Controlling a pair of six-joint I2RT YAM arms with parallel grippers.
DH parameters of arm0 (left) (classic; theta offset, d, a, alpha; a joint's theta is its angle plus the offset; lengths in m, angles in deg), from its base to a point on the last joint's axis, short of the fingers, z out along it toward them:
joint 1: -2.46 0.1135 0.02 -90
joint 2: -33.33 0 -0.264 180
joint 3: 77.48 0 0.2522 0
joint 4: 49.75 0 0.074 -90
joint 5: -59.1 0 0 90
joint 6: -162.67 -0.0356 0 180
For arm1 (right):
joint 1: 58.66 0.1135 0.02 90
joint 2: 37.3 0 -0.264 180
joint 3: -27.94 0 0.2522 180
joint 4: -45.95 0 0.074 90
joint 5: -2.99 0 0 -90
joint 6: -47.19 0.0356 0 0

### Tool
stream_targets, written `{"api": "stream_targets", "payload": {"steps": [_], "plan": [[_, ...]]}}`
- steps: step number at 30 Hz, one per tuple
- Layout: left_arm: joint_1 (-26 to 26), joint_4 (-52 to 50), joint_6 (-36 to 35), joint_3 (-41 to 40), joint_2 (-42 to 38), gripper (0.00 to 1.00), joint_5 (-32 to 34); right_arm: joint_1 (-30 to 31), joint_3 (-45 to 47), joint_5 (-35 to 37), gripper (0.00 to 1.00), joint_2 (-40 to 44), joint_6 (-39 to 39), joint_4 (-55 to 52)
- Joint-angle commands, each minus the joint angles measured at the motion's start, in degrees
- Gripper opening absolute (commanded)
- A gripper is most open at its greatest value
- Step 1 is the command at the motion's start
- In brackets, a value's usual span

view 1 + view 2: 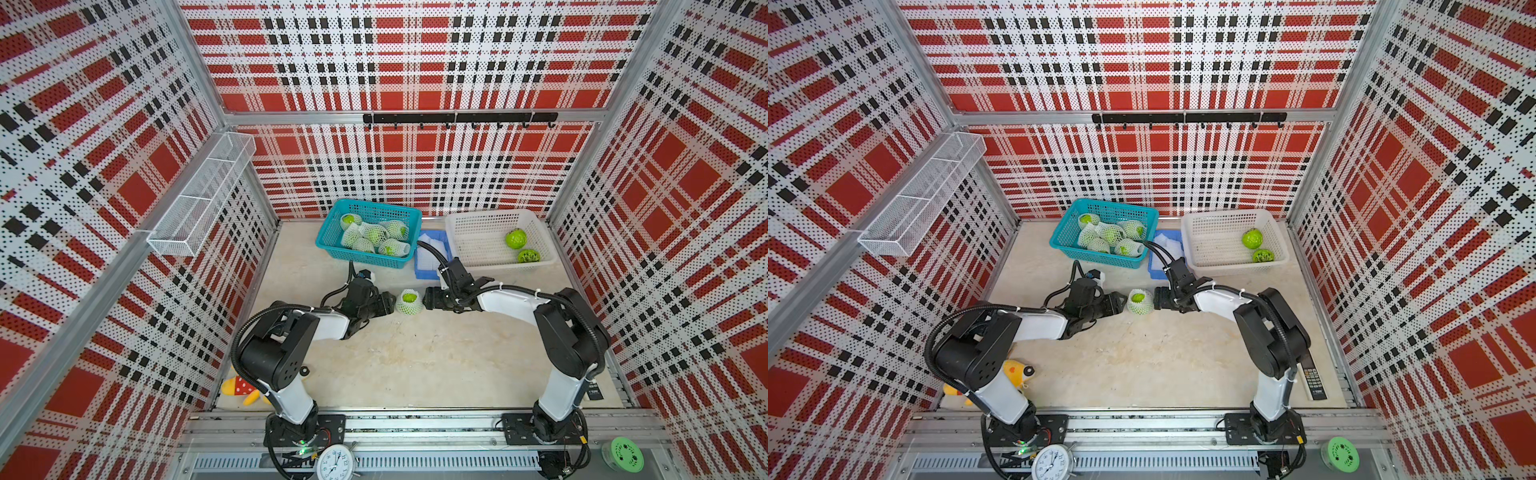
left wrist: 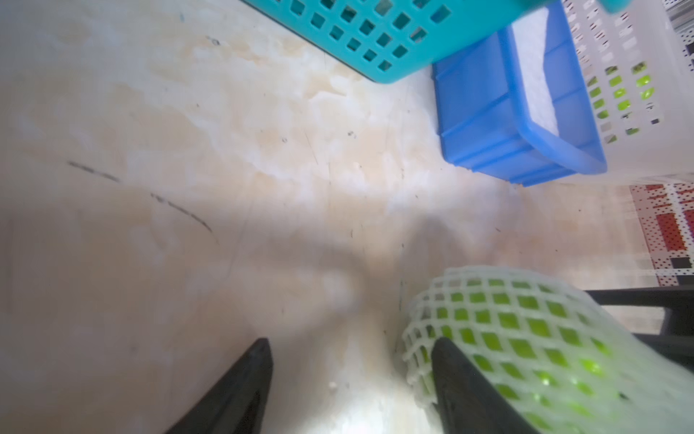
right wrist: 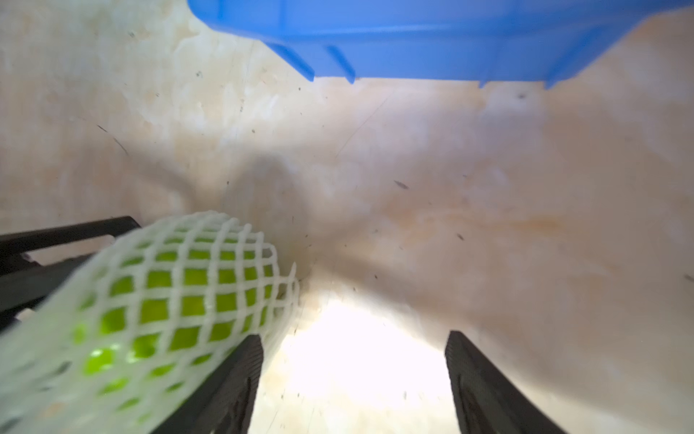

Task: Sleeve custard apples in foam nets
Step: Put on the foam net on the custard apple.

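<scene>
Custard apple (image 1: 409, 297) sits on the desk (image 1: 415, 357) inside its foam net (image 1: 402, 308), between the two arms, near the teal basket (image 1: 332, 245). Left fingers (image 2: 233, 394) and right fingers (image 3: 473, 383) stand spread, holding nothing, one of each close against the mesh. Pulling away, a finger could snag the soft net and peel it back, or nudge the fruit into rolling.

Front table (image 1: 415, 365) is open; 1 netted custard apple (image 1: 409, 301) blocks the middle.
</scene>
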Motion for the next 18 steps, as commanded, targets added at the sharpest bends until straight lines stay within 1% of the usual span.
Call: {"api": "stream_targets", "payload": {"steps": [1,4,9,11,12,16,18], "plan": [[-0.4,-5.8,2.3,-4.3,-2.0,0.83,4.3,0.0,2.3,2.8,0.83,4.3,1.5,1.2],[0.1,-5.6,1.5,-5.6,-5.7,0.92,6.4,-0.3,4.6,2.1,0.85,7.8,0.7,3.3],[1.4,-8.2,0.4,-6.0,-13.0,1.0,9.6,-0.3,9.2,1.0,0.84,16.3,-3.9,9.6],[1.7,-10.7,-1.2,-5.2,-16.8,1.0,11.9,-0.3,10.5,-0.3,0.88,19.5,-5.6,11.9],[1.7,-12.3,-2.0,-4.6,-18.7,1.0,13.0,-0.3,10.4,-1.8,0.88,20.4,-7.8,12.5],[2.4,-18.8,-5.2,-1.0,-25.7,1.0,16.5,0.5,6.9,-8.3,0.89,19.5,-14.6,10.9],[3.2,-21.0,-5.9,-0.1,-29.0,1.0,17.3,1.9,4.3,-9.3,0.9,17.0,-18.5,9.5]]}}
